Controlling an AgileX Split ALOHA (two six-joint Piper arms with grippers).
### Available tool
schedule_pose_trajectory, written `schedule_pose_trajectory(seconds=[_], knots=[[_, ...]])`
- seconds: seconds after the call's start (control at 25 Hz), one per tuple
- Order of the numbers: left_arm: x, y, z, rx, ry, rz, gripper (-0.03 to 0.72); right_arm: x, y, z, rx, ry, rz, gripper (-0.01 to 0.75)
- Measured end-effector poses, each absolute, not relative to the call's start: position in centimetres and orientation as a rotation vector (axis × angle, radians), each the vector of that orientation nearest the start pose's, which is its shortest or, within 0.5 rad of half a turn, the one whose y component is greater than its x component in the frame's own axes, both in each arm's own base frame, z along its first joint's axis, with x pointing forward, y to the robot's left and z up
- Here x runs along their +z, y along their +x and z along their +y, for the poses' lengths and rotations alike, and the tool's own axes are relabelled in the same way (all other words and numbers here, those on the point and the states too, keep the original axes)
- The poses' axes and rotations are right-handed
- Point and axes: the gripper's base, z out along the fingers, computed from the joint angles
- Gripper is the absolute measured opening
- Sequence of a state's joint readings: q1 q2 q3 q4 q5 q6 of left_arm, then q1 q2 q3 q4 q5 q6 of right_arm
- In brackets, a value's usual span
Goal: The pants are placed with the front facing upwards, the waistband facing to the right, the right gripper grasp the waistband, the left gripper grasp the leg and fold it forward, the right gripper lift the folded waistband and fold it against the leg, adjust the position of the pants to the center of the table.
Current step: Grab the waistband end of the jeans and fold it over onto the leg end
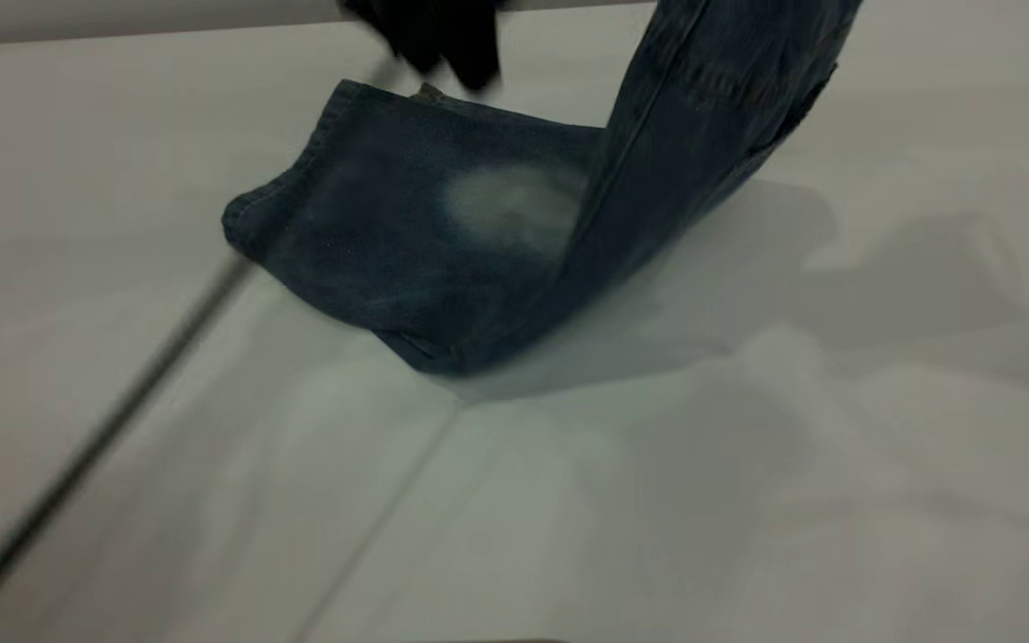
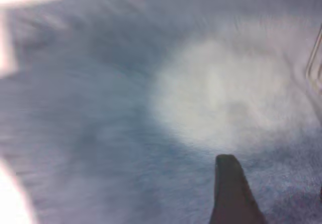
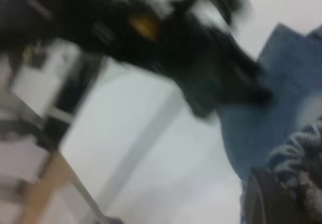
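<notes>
On the near part of the table (image 1: 568, 518) nothing rests but shadow. Mid-table, the pants (image 1: 407, 241) lie folded lengthwise, leg flat with its pale patch up; the right-hand end rises off the surface and leaves the top of the exterior view. In the right wrist view the right gripper (image 3: 274, 194) is clamped on the puckered waistband (image 3: 297, 153). Farther back, the left gripper (image 1: 443, 40) hovers just above the leg's far edge; it is partly open.

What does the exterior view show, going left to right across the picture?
Bare white table → hemmed leg end of the blue denim pants → black left gripper above the far hem → pale faded oval → lifted denim part rising out of the frame.
</notes>
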State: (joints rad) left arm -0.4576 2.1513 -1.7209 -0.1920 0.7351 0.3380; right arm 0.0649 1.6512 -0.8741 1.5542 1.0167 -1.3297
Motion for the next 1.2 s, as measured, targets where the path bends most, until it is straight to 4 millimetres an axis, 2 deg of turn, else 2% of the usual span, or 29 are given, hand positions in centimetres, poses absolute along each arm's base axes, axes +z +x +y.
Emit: schedule_pose_trajectory(seconds=[0.12, 0.28, 0.4, 0.52, 0.68, 0.88, 1.04, 1.2], knots=[[25.6, 41.5, -20.0, -0.245, 0.825, 2.38, 0.358, 23.4, 30.4, 11.9, 1.207, -0.465, 2.17, 0.051], [33.3, 39.5, -16.8, -0.227, 0.73, 2.24, 0.358, 24.8, 31.3, 14.9, 1.152, -0.531, 2.132, 0.051], [37.8, 37.6, -14.4, -0.208, 0.671, 2.161, 0.358, 24.9, 32.2, 17.4, 1.148, -0.543, 2.115, 0.051], [40.8, 35.8, -12.9, -0.195, 0.639, 2.103, 0.358, 24.3, 33.3, 20.1, 1.149, -0.567, 2.114, 0.051], [42.9, 34.1, -12.3, -0.193, 0.628, 2.054, 0.358, 22.4, 34.2, 23.5, 1.149, -0.588, 2.139, 0.051], [43.0, 33.6, -12.2, -0.2, 0.635, 2.079, 0.358, 19.2, 35.5, 26.6, 1.105, -0.559, 2.196, 0.051], [42.8, 33.6, -12.2, -0.204, 0.636, 2.096, 0.358, 17.1, 36.1, 27.8, 1.098, -0.53, 2.233, 0.051], [42.8, 33.5, -12.2, -0.205, 0.637, 2.101, 0.358, 15.6, 35.9, 28.6, 1.078, -0.512, 2.265, 0.054]])
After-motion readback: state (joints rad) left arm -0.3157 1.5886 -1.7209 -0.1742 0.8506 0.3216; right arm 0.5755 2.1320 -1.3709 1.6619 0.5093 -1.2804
